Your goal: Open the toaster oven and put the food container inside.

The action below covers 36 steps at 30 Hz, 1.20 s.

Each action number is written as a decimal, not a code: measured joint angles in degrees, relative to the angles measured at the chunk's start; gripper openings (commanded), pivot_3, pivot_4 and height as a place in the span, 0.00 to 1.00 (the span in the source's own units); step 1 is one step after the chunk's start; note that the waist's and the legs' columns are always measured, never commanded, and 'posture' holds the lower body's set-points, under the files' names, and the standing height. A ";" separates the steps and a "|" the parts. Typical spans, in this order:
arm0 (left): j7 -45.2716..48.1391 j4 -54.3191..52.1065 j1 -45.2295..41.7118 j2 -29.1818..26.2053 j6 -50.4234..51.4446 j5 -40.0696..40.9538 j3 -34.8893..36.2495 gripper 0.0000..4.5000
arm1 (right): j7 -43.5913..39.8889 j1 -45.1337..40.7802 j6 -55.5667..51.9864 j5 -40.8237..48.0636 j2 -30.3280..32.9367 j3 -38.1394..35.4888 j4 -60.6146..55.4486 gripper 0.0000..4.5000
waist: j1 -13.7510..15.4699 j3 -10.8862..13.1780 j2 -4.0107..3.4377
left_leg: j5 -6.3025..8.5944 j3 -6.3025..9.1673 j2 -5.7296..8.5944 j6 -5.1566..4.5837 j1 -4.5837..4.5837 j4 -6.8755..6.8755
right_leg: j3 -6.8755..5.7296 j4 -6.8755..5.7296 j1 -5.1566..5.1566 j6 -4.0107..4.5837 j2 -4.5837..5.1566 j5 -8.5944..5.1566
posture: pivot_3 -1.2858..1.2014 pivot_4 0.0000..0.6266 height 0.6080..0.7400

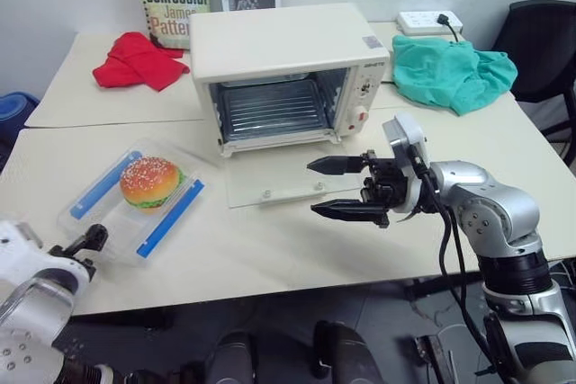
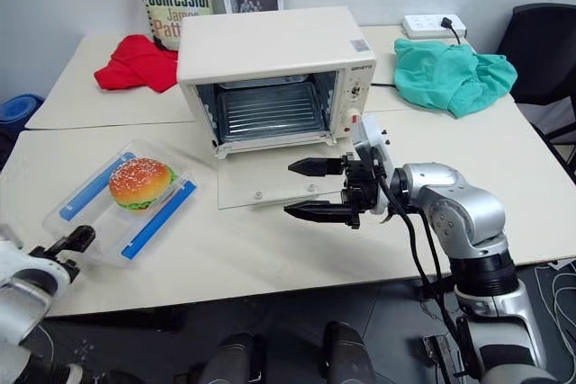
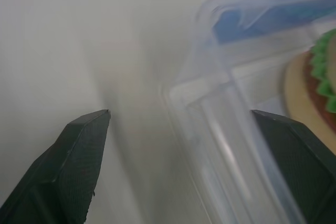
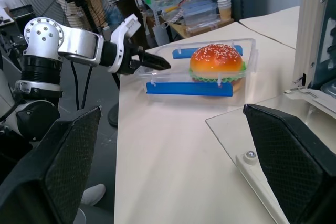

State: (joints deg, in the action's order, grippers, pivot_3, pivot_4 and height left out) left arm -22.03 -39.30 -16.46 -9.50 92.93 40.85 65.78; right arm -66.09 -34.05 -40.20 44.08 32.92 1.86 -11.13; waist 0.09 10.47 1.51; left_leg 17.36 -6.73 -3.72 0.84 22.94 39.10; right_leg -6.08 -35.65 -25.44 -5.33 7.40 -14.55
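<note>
Food container (image 1: 135,197), clear with blue clips and a toy hamburger (image 1: 150,182) inside, lies on the bench (image 1: 297,240) at the robot's near left. Left gripper (image 1: 85,242) sits at its near corner, jaws spread, one finger on either side of the corner. Right gripper (image 1: 337,188) hovers, jaws spread, over the lowered glass door (image 1: 288,182). Farther back stands the toaster oven (image 1: 283,69), open.

Oven (image 1: 286,65) mid-table (image 1: 297,240), door (image 1: 279,182) flat before it | container (image 1: 133,195) front-left, burger (image 1: 150,181) inside | left gripper (image 1: 83,243) at its near corner, perhaps touching | right gripper (image 1: 346,188) beside door | cloths behind, either side
</note>
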 measured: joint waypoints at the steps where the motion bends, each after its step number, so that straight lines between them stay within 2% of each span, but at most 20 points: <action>1: -2.40 1.58 -0.77 -0.60 -0.06 1.44 -0.58 0.99 | 0.47 0.42 -0.15 0.25 0.04 -0.30 -0.61 1.00 | 0.00 0.00 0.00 | 0.00 0.01 0.00 0.00 0.00 0.00 | 0.00 0.00 0.00 0.00 0.00 0.00 | 0.52 0.24 1.00; 2: -4.55 3.34 -1.41 -1.66 -0.06 3.31 -1.30 0.99 | 0.85 0.90 -0.28 0.46 0.06 -0.50 -1.12 1.00 | 0.05 0.00 0.00 | 0.00 0.01 0.00 0.00 -0.02 0.00 | 0.00 -0.01 0.00 0.00 0.00 0.00 | 0.52 0.24 1.00; 6: -12.39 10.13 -5.45 -4.01 -0.37 9.89 -2.69 0.79 | 2.44 1.82 -1.06 0.70 0.18 -0.93 -2.65 1.00 | 0.24 0.00 0.00 | 0.00 0.01 0.01 -0.01 -0.02 0.00 | 0.00 -0.01 0.00 0.00 0.02 0.00 | 0.52 0.24 1.00; 7: -14.61 11.57 -6.23 -4.49 -0.47 11.96 -3.00 0.77 | 2.98 1.93 -1.21 0.87 0.23 -1.25 -3.22 1.00 | 0.27 0.00 0.00 | -0.01 0.01 0.01 -0.01 -0.02 0.00 | 0.00 -0.01 0.00 0.00 0.02 0.00 | 0.52 0.24 1.00; 13: -24.97 17.61 -8.25 -7.13 -0.49 21.80 -3.25 0.77 | 4.28 3.85 -1.44 1.77 1.45 -2.60 -5.01 1.00 | 0.49 0.00 0.00 | -0.02 -0.02 0.01 0.06 -0.05 0.00 | 0.01 -0.02 0.00 0.00 0.02 0.00 | 0.52 0.24 1.00; 18: -30.06 23.66 -9.57 -11.11 -0.41 26.52 -3.85 0.77 | 5.54 4.35 -2.12 2.58 2.62 -4.34 -6.96 1.00 | 0.70 0.00 0.00 | -0.02 -0.03 0.00 0.05 -0.09 0.00 | 0.01 -0.03 0.00 0.00 0.00 0.00 | 0.52 0.24 1.00; 23: -32.29 29.04 -10.02 -15.98 -0.43 29.07 -6.74 0.77 | 6.49 5.51 -2.12 2.57 3.01 -4.72 -7.38 1.00 | 0.74 0.00 0.00 | -0.04 -0.07 -0.01 0.10 -0.10 -0.04 | 0.01 -0.01 0.00 0.02 -0.01 -0.01 | 0.52 0.24 1.00; 29: -35.20 31.01 -9.86 -18.17 -0.45 33.33 -9.16 0.77 | 7.33 6.34 -2.02 2.57 3.00 -4.98 -8.05 1.00 | 0.85 0.00 0.00 | -0.01 -0.06 -0.01 0.16 -0.09 -0.04 | 0.02 0.02 0.00 0.02 0.00 -0.01 | 0.52 0.24 1.00; 36: -35.50 31.81 -6.47 -26.84 -0.41 37.89 -11.96 0.77 | 8.23 7.84 -1.44 2.59 2.84 -4.98 -9.08 1.00 | 0.50 0.00 0.01 | 0.05 -0.08 -0.04 0.22 -0.10 -0.11 | 0.02 0.09 -0.04 0.04 -0.02 -0.02 | 0.52 0.24 1.00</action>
State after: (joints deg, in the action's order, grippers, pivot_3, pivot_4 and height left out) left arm -57.53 -7.49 -22.93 -36.34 92.52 78.74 53.82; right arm -57.86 -26.21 -41.63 46.67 35.76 -3.11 -20.21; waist 0.59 10.47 1.52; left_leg 17.41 -6.81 -3.76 1.06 22.84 38.98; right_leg -6.06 -35.56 -25.47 -5.29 7.38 -14.58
